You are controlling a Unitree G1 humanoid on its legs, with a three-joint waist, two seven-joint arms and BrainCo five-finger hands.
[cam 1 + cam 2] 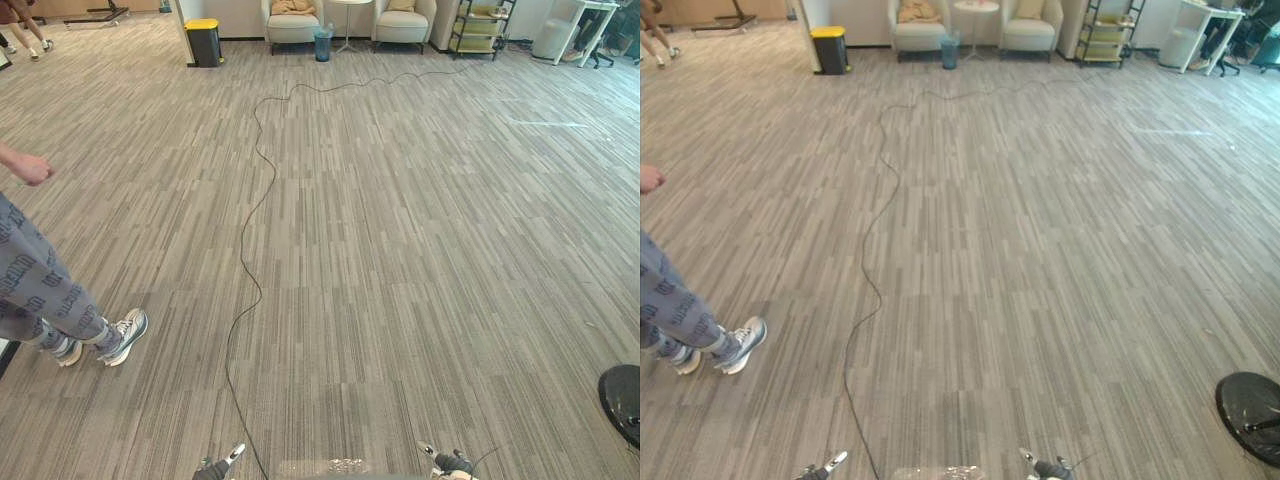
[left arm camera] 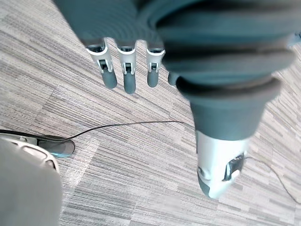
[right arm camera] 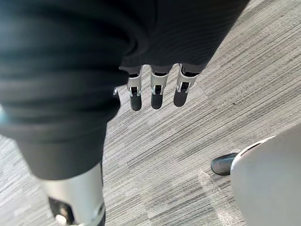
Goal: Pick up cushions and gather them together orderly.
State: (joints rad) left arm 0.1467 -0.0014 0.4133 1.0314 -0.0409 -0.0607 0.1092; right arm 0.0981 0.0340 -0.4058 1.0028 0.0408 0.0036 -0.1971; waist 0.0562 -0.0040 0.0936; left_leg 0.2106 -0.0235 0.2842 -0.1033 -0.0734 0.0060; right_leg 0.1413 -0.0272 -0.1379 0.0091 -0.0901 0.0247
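Cushions (image 1: 293,7), tan fabric, sat on pale armchairs (image 1: 293,27) right of yellow-lidded black bin (image 1: 204,42), well ahead; neither hand nearer. My left hand (image 2: 126,70), right hand (image 3: 157,92) hung slack-fingered, empty.

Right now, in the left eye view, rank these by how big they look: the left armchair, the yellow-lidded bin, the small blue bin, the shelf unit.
1. left armchair and shelf unit: they look alike, and both are cut off at the top, so I won't rank them.
2. yellow-lidded bin
3. small blue bin
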